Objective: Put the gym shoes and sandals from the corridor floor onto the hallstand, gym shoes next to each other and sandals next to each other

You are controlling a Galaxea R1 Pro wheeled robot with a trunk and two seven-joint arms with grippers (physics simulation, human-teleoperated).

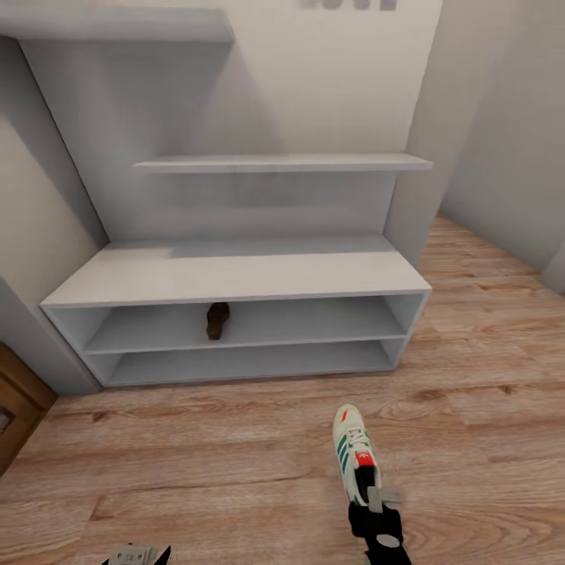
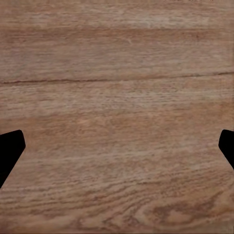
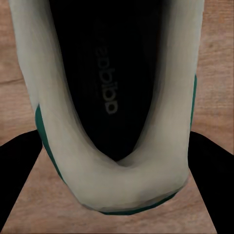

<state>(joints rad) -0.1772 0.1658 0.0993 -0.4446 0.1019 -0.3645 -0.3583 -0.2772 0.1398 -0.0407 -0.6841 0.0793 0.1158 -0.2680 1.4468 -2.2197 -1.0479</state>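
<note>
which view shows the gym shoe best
The head view: the whole gym shoe shows there over the floor, heel at the right gripper, toe toward the hallstand. The right wrist view gives just its heel collar and dark insole, very close. The left wrist view looks at floor planks.

Hallstand (image 1: 235,275): low pale-grey bench, bare top board, two open shelf levels, tall grey back panel with floating shelf (image 1: 282,162). Upper shelf level: one brown sandal (image 1: 217,320), near the middle. Corridor floor (image 1: 235,463): light brown wood planks with grain and knots; the hallstand stands on it. Whether the gym shoe (image 1: 355,453) before the hallstand touches the floor cannot be told.
</note>
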